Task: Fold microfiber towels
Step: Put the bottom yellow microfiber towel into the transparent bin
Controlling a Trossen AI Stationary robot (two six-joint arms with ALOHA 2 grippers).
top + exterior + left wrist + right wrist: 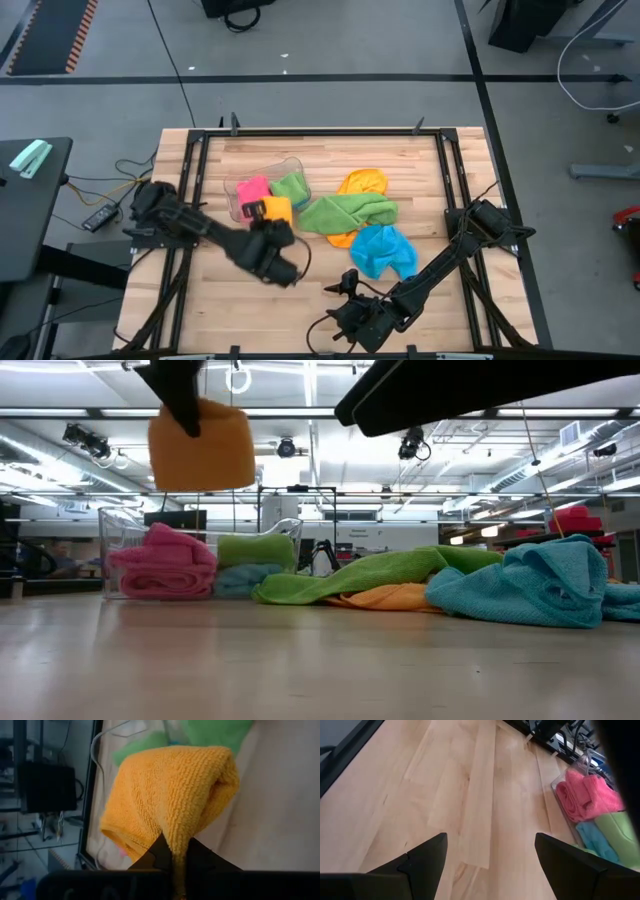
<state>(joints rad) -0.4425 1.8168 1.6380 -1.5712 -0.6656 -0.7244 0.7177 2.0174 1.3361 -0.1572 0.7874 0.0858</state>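
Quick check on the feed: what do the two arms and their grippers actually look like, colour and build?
Both arms are black, slim jointed tubes with bulkier housings at the joints. The left gripper and right gripper each end in two flat, tapered black fingers. Thin dark cables loop beside the wrists. No markings are visible.

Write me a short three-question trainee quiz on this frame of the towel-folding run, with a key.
1. True or false: the left gripper holds the folded orange towel up off the table.
2. Which folded towels lie in the clear tub? A) pink, green and blue B) only orange C) none
3. Fill in: the right gripper hangs over bare wood with its jaws ____.

Key: 1 true. 2 A: pink towel, green towel, blue towel. 3 open.
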